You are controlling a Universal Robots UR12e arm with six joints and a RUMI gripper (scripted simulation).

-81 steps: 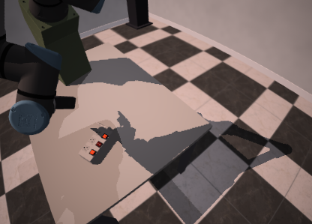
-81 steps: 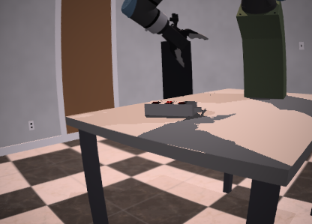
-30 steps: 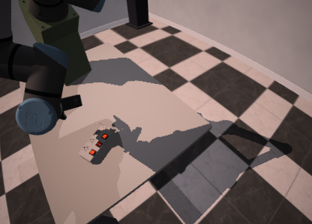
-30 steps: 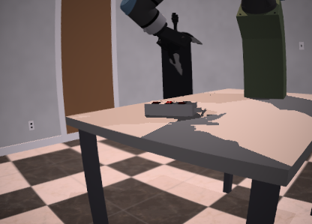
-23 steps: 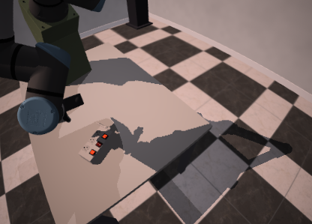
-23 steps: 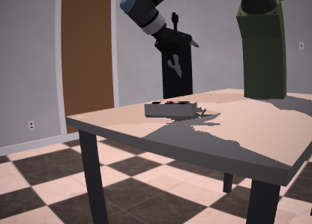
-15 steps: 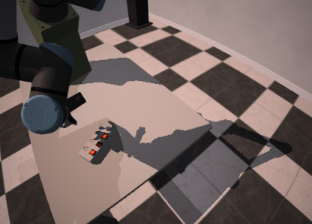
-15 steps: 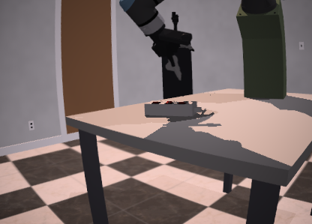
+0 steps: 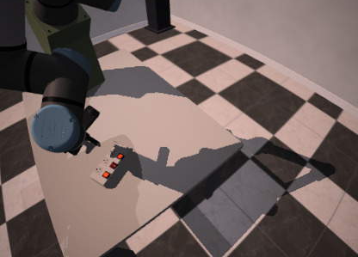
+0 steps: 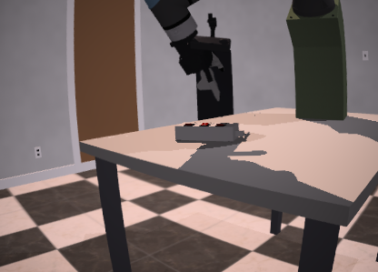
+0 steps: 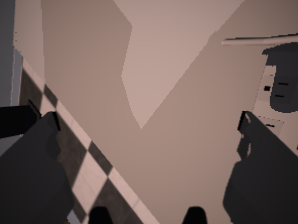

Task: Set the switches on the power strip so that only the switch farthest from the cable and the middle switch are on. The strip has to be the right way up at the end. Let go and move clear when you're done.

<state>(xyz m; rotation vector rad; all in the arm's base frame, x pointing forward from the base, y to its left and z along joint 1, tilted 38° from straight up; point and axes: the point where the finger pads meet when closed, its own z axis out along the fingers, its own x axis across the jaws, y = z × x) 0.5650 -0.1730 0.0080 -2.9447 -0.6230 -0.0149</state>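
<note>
The grey power strip lies right way up on the table, near its left edge. Its three red switches face up; the middle one looks darker than the two end ones. The strip also shows in the exterior view, and one end shows at the right edge of the wrist view. My gripper hangs well above the strip, fingers pointing down, open and empty. In the wrist view the gripper has its fingers spread wide over bare table top. I cannot make out the cable.
The robot's green pedestal stands at the table's back corner. A black post stands on the floor behind. The table edge runs close under the gripper, with checkered floor beyond. A brown door is in the far wall.
</note>
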